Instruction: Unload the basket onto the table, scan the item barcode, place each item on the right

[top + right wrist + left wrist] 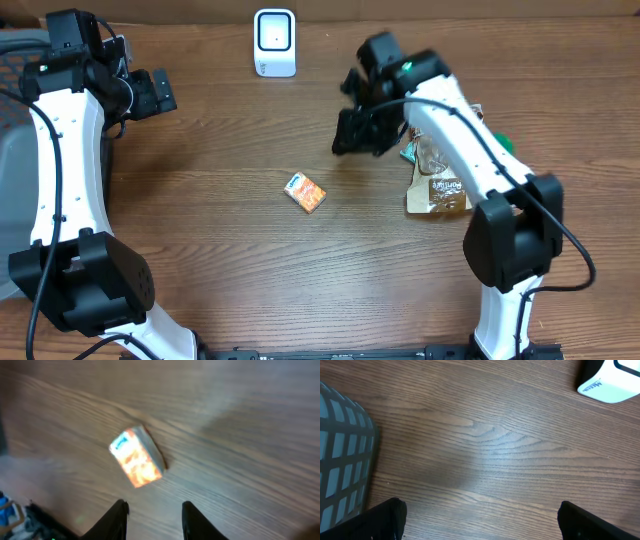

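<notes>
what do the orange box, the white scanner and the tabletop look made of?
Orange box: probably printed cardboard, sharp folded edges, slight sheen.
White scanner: moulded plastic, smooth, glossy, rounded corners.
Tabletop: wood or wood-look laminate, brown grain lines, satin; which one cannot be told.

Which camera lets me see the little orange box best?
The overhead view is best: the orange box lies sharp and whole on the table. The right wrist view shows it bigger but blurry. The left wrist view doesn't show it at all.
</notes>
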Tool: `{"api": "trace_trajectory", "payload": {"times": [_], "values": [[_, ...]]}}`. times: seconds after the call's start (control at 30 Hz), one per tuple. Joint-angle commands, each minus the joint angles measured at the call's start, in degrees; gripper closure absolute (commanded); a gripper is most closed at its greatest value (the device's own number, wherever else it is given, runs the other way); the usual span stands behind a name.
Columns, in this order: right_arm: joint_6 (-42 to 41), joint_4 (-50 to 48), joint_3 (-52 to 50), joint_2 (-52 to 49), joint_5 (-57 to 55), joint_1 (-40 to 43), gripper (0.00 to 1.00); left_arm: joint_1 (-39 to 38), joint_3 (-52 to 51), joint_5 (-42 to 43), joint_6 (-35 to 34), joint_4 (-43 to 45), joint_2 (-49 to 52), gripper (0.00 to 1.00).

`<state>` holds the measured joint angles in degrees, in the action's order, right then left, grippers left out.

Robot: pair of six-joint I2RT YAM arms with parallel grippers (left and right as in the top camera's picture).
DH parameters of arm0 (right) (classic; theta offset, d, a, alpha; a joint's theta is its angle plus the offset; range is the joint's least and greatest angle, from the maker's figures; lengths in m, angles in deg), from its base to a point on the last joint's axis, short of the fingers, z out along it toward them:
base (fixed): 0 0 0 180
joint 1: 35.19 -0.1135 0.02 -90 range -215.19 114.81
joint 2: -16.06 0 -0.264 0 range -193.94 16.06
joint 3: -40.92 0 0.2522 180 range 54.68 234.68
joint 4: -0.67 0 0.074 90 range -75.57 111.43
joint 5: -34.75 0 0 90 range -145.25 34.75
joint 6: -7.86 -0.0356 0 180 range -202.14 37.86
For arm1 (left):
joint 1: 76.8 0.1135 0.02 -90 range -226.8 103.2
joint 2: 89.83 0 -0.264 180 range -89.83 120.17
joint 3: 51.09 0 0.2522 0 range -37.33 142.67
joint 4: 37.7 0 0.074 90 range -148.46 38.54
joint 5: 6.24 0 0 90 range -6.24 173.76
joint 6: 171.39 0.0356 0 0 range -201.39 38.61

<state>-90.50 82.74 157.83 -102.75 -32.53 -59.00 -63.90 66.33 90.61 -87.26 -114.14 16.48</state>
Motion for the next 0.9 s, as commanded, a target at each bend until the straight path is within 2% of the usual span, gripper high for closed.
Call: {"api": "trace_trajectory", "payload": {"times": [0.0, 0.13, 0.33, 0.87], "values": [[-0.59, -5.16, -6.93, 0.04, 2.47, -0.61, 0.64, 0.20, 0.26, 0.59, -0.79, -0.11, 0.85, 0.00], [-0.66, -13.70, -14.40, 0.04, 7.04, -0.61, 0.64, 0.20, 0.26, 0.59, -0.79, -0.11, 0.85, 0.00], [-1.73, -20.96, -20.20, -0.15, 9.99, -0.61, 0.64, 0.20, 0.26, 0.59, -0.79, -0.11, 0.85, 0.00], [-7.15, -26.80, -22.53, -1.62, 7.23, -5.49, 0.65, 0.20, 0.26, 0.59, -0.79, -0.11, 0.85, 0.00]]}}
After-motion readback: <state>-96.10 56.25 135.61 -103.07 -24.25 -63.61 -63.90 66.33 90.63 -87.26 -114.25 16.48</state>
